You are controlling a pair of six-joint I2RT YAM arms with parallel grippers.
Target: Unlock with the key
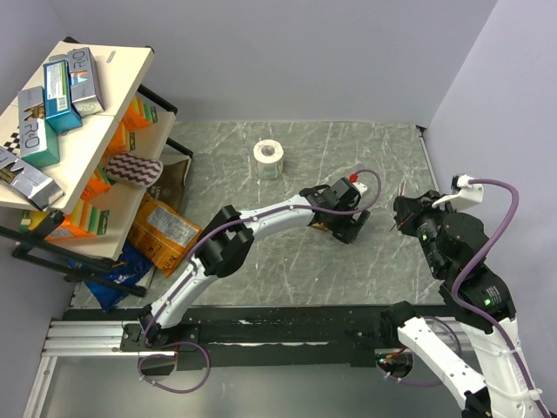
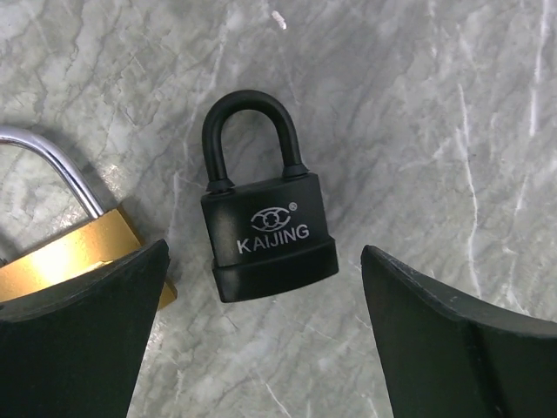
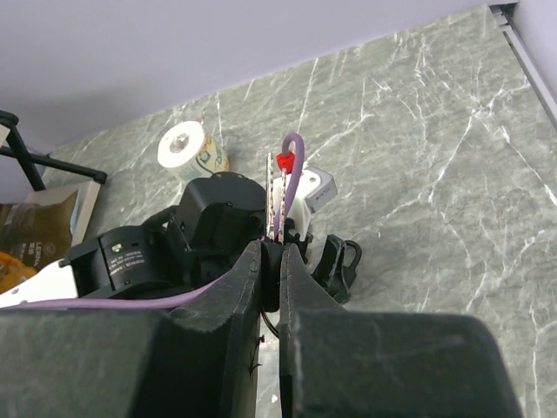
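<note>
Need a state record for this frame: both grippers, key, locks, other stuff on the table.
left gripper: open, over the black padlock, gaps either side
right gripper: shut on the key, blades sticking up past the fingertips
key: not in any lock
black padlock: flat on the table, shackle seated, KAIJING face up
brass padlock: beside the black one, partly hidden by the left gripper
other: paper roll farther back; snack shelf at left
</note>
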